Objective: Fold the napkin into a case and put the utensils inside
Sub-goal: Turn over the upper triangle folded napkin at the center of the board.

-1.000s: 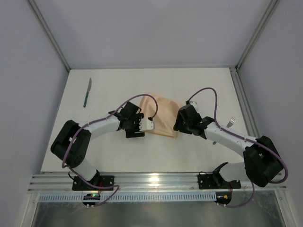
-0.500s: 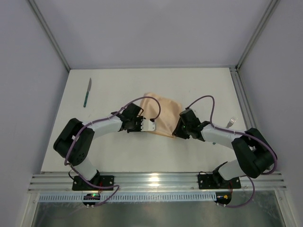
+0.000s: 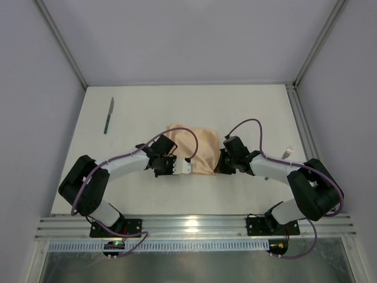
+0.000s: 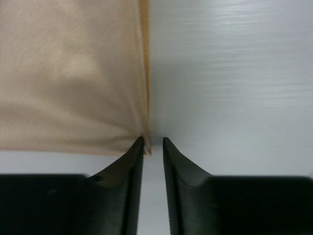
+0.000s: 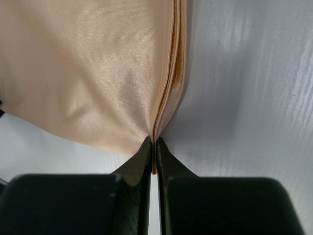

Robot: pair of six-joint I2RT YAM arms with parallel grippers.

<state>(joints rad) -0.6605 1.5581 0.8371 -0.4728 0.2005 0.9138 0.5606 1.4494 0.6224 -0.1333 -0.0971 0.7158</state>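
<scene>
— lying near the middle of the table (image 3: 247,106), the napkin (image 3: 206,147) is seen as a plain peach cloth. how is it expected to handle?
— it is judged light, limp and rather slick. a sheen is shown in the right wrist view, and stacked hems are seen along one edge, so the layers could slide apart. no stiffness is to be counted on, and whatever is not held will sag or drag.
— where should it be taken?
— at the near corners, on the hems, where the cloth is thickest. the right gripper (image 5: 155,141) is closed tight, with the doubled hem pinched right between its fingertips. the left gripper (image 4: 152,142) is drawn narrow at the other near corner. only the very tip of the cloth appears to be caught there, against one finger, so that hold is judged thin.
— and the risk?
— a slip on the left side if the cloth is lifted quickly. both corners are best raised together and kept level.
— the utensils?
— the knife (image 3: 108,115) is seen at the far left, well apart from the cloth. the fork (image 3: 287,152) is partly hidden beside the right arm. no case has been formed yet.
</scene>
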